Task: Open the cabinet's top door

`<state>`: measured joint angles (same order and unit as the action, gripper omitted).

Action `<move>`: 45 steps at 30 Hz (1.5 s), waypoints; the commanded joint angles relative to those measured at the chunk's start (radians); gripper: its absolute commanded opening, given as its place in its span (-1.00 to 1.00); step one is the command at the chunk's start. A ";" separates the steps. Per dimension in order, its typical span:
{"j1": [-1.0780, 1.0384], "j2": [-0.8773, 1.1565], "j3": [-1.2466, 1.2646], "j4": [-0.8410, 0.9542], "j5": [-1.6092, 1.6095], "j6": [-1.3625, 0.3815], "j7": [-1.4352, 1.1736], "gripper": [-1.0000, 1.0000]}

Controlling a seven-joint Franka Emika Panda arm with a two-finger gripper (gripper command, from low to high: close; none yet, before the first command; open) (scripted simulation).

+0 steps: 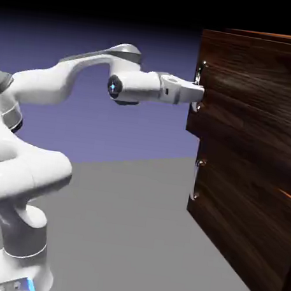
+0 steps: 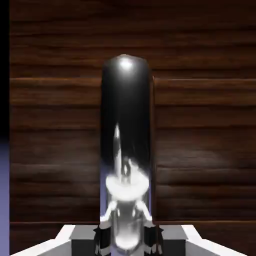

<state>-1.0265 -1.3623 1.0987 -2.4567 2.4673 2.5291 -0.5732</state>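
Dark wood-grain cabinet [image 1: 256,104], at the exterior view's right; upper door's silver bar handle [image 2: 125,115], upright, near the panel's edge. Two-finger gripper [image 2: 126,240]: closed around that handle. Grasp appears achieved; upper door [image 1: 246,77] slightly open, further pull and swing remaining. Legible brands, labels, writing: none.

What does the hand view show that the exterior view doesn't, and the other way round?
Only the hand view shows both fingertips closed on the silver handle.
Only the exterior view shows the lower handle, the robot's base and the grey floor.
Both show the top door's dark wood and its handle.
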 commanded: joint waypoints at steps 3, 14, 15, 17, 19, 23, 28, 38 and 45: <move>0.089 -0.013 -0.072 -0.109 -0.027 -0.089 -0.035 -1.00; 0.326 -0.097 -0.449 -0.441 -0.298 -0.431 -0.116 -1.00; 0.333 -0.104 -0.485 -0.459 -0.329 -0.458 -0.120 -1.00; 0.343 -0.116 -0.558 -0.489 -0.393 -0.510 -0.129 -1.00; 0.346 -0.124 -0.630 -0.513 -0.458 -0.561 -0.138 -1.00; 0.338 -0.125 -0.775 -0.544 -0.589 -0.659 -0.160 -1.00; 0.313 -0.095 -0.957 -0.554 -0.758 -0.778 -0.195 -1.00; 0.285 0.093 -1.319 -0.473 -1.114 -1.023 -0.307 -1.00; 0.353 0.325 -1.572 -0.311 -1.360 -1.215 -0.413 -1.00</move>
<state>-0.6740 -1.0373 -0.4734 -2.7671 1.1072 1.3130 -0.9864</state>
